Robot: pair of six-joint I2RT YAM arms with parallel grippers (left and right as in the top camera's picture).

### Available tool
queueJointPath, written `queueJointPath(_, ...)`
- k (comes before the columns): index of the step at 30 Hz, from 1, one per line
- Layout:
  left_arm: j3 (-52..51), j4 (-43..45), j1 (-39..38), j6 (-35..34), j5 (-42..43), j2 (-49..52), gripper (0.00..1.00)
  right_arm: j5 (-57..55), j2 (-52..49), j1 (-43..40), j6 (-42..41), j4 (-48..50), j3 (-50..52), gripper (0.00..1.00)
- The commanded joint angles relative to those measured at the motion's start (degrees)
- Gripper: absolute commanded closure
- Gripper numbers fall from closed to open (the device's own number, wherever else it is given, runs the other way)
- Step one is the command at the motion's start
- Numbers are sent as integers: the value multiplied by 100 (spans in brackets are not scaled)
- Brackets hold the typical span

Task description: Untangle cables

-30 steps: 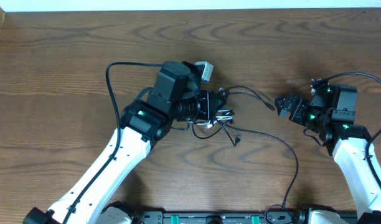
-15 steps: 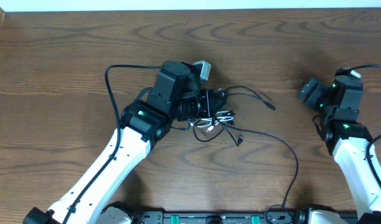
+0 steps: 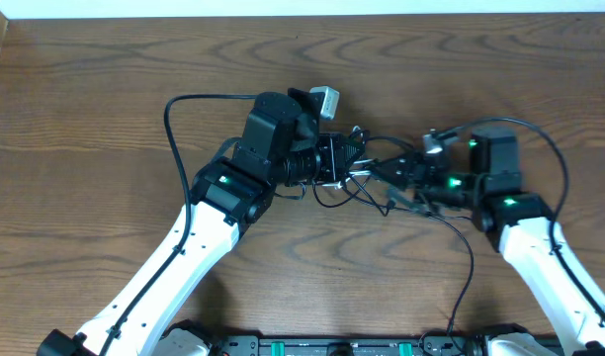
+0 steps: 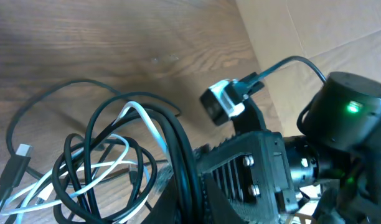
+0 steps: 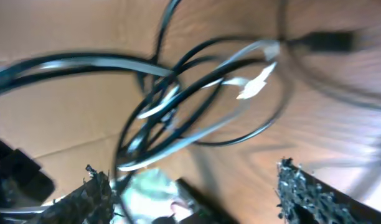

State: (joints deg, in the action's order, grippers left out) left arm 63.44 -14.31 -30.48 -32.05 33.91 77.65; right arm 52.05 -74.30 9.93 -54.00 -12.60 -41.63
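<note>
Across the wooden worktop [image 3: 95, 89] both arms come in from the near edge. The left arm [image 3: 189, 242] slants up to the middle. Its left gripper [image 3: 350, 164] has its jaws clenched on the cables [image 3: 367, 190], a knot of black loops and one white cable [image 4: 139, 118] at the worktop's centre. The right arm [image 3: 540, 257] bends leftward. The right gripper [image 3: 403, 180] has its jaws spread wide, fingertips [image 5: 98, 190] either side of the loops, not closed on them. One black strand [image 3: 470, 262] trails toward the near edge.

overhead down; both wrists near cables [image 4: 176, 146]
</note>
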Motion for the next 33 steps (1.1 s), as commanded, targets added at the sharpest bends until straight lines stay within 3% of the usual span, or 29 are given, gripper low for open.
queueJointPath(1, 44, 44, 13, 205, 216, 22, 92, -380, 2, 511, -1646, 407, -24, 16)
queueJointPath(3, 44, 46, 13, 201, 337, 22, 92, -798, 2, 774, -2096, 680, -24, 19)
queueJointPath(5, 44, 57, 13, 199, 498, 20, 92, -1191, 2, 1016, -2492, 693, -24, 33)
queueJointPath(9, 44, 96, 13, 199, 925, 13, 92, -1888, -20, 1117, -2638, 555, -24, 46)
queueJointPath(15, 44, 81, 79, 466, 997, 13, 92, -2295, -59, 1088, -2052, 529, -24, 98)
queueJointPath(18, 44, -398, 267, 831, 151, 13, 92, -2568, -50, 979, -1331, 457, -26, 99)
queueJointPath(21, 44, -1502, 492, 841, -2380, 17, 92, -2496, 166, 645, -522, 437, -31, 99)
queueJointPath(25, 42, -2140, 601, 577, -4242, 31, 92, -2479, 669, 9, 299, 424, -33, 99)
queueJointPath(33, 42, -2194, 605, 55, -5274, 417, 92, -2621, 1381, -960, 1604, 330, -33, 98)
